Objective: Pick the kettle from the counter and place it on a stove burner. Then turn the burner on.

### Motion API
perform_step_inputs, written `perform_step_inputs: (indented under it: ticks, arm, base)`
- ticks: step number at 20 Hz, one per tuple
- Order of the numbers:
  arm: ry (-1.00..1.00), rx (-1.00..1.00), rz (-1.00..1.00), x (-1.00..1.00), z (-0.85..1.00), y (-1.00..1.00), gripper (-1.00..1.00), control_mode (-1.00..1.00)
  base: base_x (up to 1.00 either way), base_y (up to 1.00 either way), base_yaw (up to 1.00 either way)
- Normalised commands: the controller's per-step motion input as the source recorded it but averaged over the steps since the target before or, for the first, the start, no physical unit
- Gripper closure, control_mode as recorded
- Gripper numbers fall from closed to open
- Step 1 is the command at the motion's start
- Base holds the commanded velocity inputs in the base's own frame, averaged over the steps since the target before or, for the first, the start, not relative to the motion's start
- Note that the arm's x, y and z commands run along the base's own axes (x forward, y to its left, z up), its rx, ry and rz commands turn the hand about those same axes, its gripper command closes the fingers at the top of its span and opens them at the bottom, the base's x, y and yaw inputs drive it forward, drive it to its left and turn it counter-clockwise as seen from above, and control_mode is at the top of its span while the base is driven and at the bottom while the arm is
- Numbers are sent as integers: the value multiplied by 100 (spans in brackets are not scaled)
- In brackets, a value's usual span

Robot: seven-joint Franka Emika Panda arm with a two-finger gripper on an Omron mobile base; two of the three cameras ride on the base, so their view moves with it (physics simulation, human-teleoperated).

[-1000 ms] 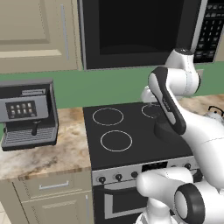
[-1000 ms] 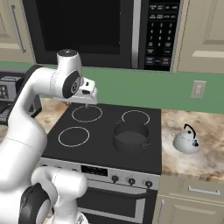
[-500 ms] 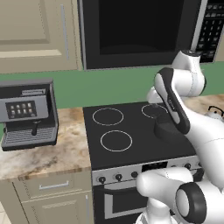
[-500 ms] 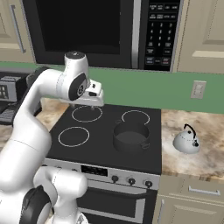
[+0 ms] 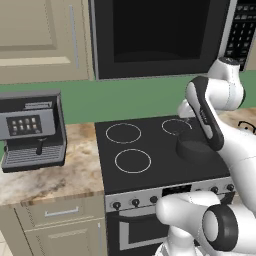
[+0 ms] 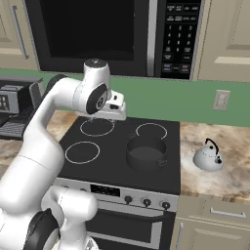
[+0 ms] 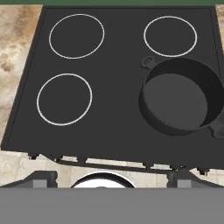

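The small silvery kettle [image 6: 208, 157] with a dark arched handle stands upright on the beige marbled counter [image 6: 234, 171], right of the black cooktop. My gripper [image 6: 110, 116] hangs above the back left of the cooktop, far left of the kettle. In the hand view its jaws [image 7: 111, 177] are spread wide with nothing between them. Three white-ringed stove burners are bare: back left [image 7: 76, 36], front left [image 7: 64, 99] and back right [image 7: 170, 36]. From the right base view they lie at the back left [image 6: 96, 127], front left [image 6: 82, 152] and back right [image 6: 151, 131].
A dark round pot [image 6: 145, 154] covers the front right burner, also seen from the hand [image 7: 181, 96]. Knobs [image 6: 146, 201] line the stove front. A coffee machine [image 5: 32, 130] sits on the left counter [image 5: 75, 172]. A microwave [image 6: 97, 34] hangs above the stove.
The arm has swung to the right, carrying the open gripper from the cooktop's left edge to over its back left part. Kettle and pot have not moved.
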Motion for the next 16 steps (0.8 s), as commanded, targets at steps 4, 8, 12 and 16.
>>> perform_step_inputs:
  ticks: [4, 8, 12, 16]
  arm:
    - [0, 0, 0, 0, -2, -38, -100, -100]
    - [0, 0, 0, 0, -1, -42, -100, -100]
    - [0, 0, 0, 0, 0, -42, -100, -100]
    - [0, 0, 0, 0, 0, -40, -100, -100]
  base:
    - [0, 0, 0]
    - [0, 0, 0]
    - [0, 0, 0]
    - [0, 0, 0]
